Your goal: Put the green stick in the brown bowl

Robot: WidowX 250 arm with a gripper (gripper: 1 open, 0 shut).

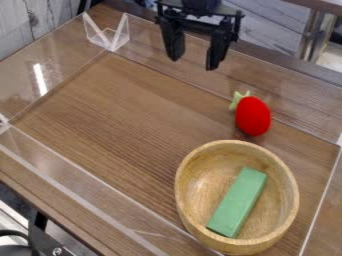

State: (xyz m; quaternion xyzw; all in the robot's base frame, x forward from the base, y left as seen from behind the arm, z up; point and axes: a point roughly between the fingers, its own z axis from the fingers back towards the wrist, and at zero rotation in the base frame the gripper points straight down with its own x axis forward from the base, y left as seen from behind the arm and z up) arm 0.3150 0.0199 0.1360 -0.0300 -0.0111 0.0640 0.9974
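Note:
The green stick (241, 202) is a flat light-green block lying inside the brown bowl (191, 180), slanted across its floor. The bowl is round, wooden and thick-rimmed, and stands at the lower right of the table. My gripper (194, 45) hangs at the top middle of the view, well above and behind the bowl. It points down with its two black fingers (171, 42) spread apart and nothing between them.
A red strawberry-like toy (251, 115) with green leaves stands just behind the bowl. Clear plastic walls (54, 70) ring the wooden table, and a clear V-shaped stand (106, 33) sits at the back left.

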